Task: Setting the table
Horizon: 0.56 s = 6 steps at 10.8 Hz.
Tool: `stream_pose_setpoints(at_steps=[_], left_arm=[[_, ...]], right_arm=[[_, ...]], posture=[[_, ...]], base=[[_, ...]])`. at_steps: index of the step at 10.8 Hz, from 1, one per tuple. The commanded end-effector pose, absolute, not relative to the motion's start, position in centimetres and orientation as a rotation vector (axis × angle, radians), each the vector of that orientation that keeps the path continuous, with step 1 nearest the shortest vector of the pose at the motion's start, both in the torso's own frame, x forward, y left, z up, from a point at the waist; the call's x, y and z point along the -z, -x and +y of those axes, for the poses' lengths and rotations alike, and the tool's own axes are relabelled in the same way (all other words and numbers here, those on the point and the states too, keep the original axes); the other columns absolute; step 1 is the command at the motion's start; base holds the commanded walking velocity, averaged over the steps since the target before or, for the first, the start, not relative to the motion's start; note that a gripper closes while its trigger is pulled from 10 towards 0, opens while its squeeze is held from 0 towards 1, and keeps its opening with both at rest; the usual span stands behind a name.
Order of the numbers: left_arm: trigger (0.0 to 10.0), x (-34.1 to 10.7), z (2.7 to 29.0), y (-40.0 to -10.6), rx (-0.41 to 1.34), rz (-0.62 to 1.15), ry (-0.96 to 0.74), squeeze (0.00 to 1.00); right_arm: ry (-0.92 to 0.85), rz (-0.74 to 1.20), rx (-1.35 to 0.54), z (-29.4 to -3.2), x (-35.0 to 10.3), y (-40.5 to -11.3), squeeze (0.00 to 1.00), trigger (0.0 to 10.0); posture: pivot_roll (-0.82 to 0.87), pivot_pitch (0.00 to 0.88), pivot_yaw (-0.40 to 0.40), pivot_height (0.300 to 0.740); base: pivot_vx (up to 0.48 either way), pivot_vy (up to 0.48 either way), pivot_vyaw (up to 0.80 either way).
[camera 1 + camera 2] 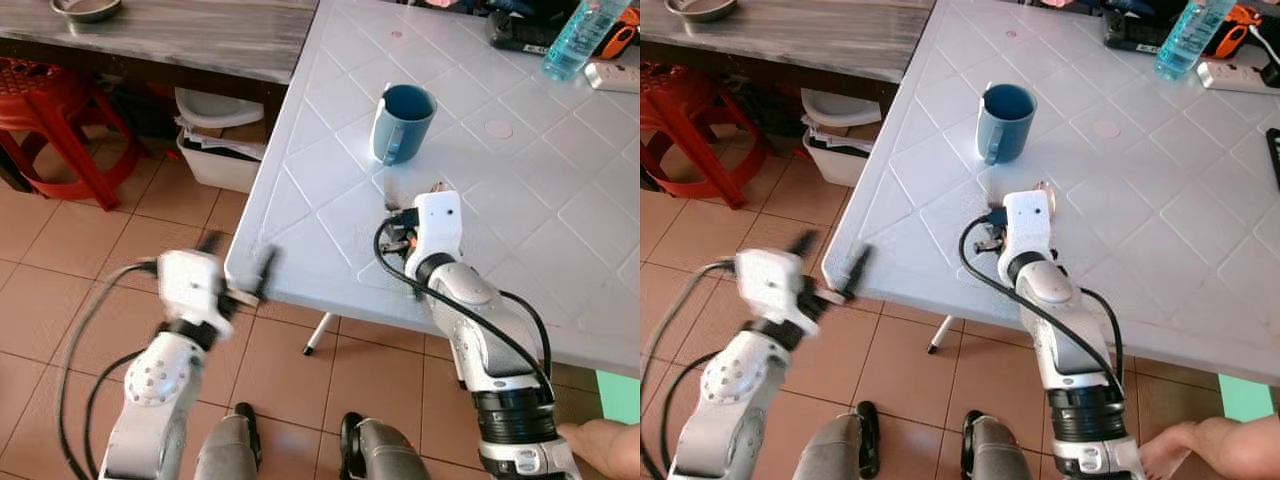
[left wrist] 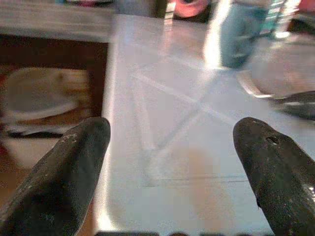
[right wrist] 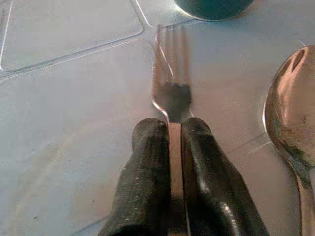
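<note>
Fork [image 3: 171,93] sits clamped in the right pincer [image 3: 170,142] at frame centre, beside a spoon [image 3: 288,113]; left pincer [image 2: 172,147] gapes wide, empty.

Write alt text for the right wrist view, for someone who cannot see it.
The right gripper is shut on the handle of a metal fork, whose tines point toward the base of a blue mug on the white table. A spoon lies beside the fork.

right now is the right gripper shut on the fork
Yes: the right gripper is shut on the fork, handle pinched between its jaws.
</note>
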State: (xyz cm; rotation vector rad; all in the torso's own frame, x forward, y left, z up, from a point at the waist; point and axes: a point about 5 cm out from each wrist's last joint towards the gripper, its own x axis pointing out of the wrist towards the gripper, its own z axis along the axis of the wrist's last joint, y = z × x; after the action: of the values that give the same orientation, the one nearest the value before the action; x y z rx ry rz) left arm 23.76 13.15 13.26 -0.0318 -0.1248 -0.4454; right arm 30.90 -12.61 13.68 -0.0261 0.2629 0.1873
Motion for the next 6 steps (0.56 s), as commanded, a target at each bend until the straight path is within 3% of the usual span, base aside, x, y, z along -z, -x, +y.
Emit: stream_pose_setpoints(at_steps=[1,5,6], left_arm=[[10.0,-13.1,12.7,-23.2,0.502,-0.106,0.041,0.00],[10.0,-13.2,12.8,-23.3,0.538,-0.098,0.013,0.00],[10.0,-12.4,14.6,-24.6,0.328,-0.046,-0.066,0.00]], right_arm=[[0.045,0.522,-0.105,-14.4,-8.2,-29.4,0.00,0.0],[0.025,0.520,-0.104,-14.1,-8.1,-29.3,0.00,0.0],[-0.007,0.507,-0.095,-14.1,-8.5,-29.4,0.00,0.0]], posture=[[0.00,0.251,-0.024,0.740],[0.01,0.256,-0.015,0.740],[0.00,0.259,-0.015,0.740]], base=[[0.000,0.000,0.00],[0.000,0.000,0.00],[0.000,0.000,0.00]])
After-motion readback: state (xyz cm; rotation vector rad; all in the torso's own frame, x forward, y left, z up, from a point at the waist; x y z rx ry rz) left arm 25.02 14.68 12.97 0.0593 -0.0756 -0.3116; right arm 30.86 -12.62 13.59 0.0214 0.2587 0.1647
